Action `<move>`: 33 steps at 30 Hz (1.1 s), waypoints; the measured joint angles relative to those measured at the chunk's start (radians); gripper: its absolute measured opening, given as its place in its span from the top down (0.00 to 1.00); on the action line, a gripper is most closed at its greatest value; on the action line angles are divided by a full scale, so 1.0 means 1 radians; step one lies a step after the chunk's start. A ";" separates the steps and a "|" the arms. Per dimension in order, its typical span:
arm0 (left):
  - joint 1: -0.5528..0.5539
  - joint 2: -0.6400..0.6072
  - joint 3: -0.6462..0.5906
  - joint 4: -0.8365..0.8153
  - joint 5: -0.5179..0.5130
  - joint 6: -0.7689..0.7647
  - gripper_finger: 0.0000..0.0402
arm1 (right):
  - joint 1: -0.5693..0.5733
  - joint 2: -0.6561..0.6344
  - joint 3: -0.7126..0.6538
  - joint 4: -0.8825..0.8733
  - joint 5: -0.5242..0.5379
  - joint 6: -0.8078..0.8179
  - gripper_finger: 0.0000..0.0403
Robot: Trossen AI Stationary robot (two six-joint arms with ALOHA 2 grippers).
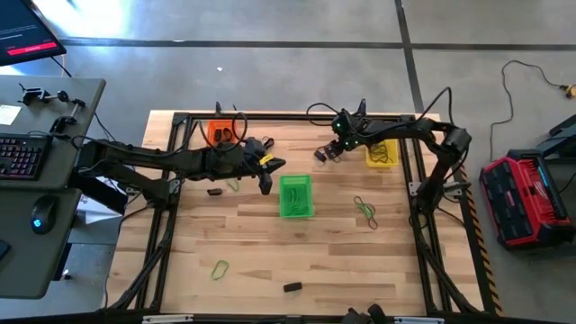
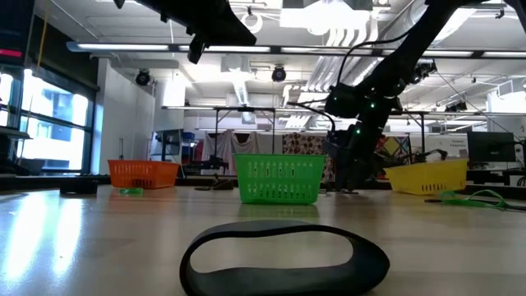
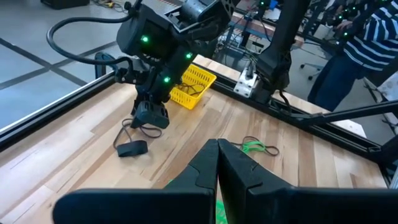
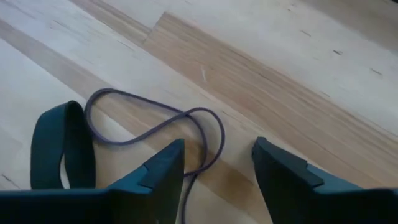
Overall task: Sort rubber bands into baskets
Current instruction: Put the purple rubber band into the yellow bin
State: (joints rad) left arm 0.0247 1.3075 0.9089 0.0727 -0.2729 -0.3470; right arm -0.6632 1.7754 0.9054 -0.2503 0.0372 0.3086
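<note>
Hovering low over the counter (image 1: 270,261), the right end effector (image 1: 326,153) is standing with its fingers (image 4: 165,168) about half open and holding nothing. Directly under it a thin purple rubber band (image 4: 155,127) is lying flat on the wood, one end of its loop running down into the gap between the two fingers. A wide black band (image 4: 62,146) is resting just beside the purple one, touching it on the side away from the gap. In the left wrist view the same black band (image 3: 132,148) is sitting near the tips of the right end effector (image 3: 149,118), with the thin loop between them.

Seen from above, the yellow basket (image 1: 382,153) is lying at about three o'clock from the right end effector, near it. The green basket (image 1: 295,196) is sitting at about seven o'clock from it, and the orange basket (image 1: 220,133) is well apart at nine o'clock.

The left end effector (image 1: 266,184) is waiting above the counter just beside the green basket, at that basket's ten o'clock, its fingers (image 3: 205,168) pressed together and empty.

Other bands are lying scattered: a green and tan tangle (image 1: 365,211) at three o'clock from the green basket, a green loop (image 1: 220,268) near the front left of the counter, and a black band (image 1: 292,287) near the front edge.
</note>
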 joint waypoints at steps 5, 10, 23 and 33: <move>0.001 0.000 0.000 0.000 -0.007 0.000 1.00 | 0.003 0.009 0.000 0.007 0.018 0.001 0.66; 0.001 0.000 0.000 -0.001 -0.009 0.000 1.00 | 0.002 0.007 -0.001 0.015 0.013 0.001 0.84; 0.001 0.000 0.000 -0.001 -0.026 0.020 1.00 | 0.003 -0.151 -0.006 -0.034 0.011 0.008 0.99; 0.001 0.000 0.000 -0.001 -0.029 0.029 1.00 | 0.003 -0.414 -0.005 -0.116 0.084 0.035 1.00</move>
State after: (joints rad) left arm 0.0257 1.3079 0.9085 0.0719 -0.3019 -0.3176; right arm -0.6605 1.3618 0.9005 -0.3665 0.1215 0.3431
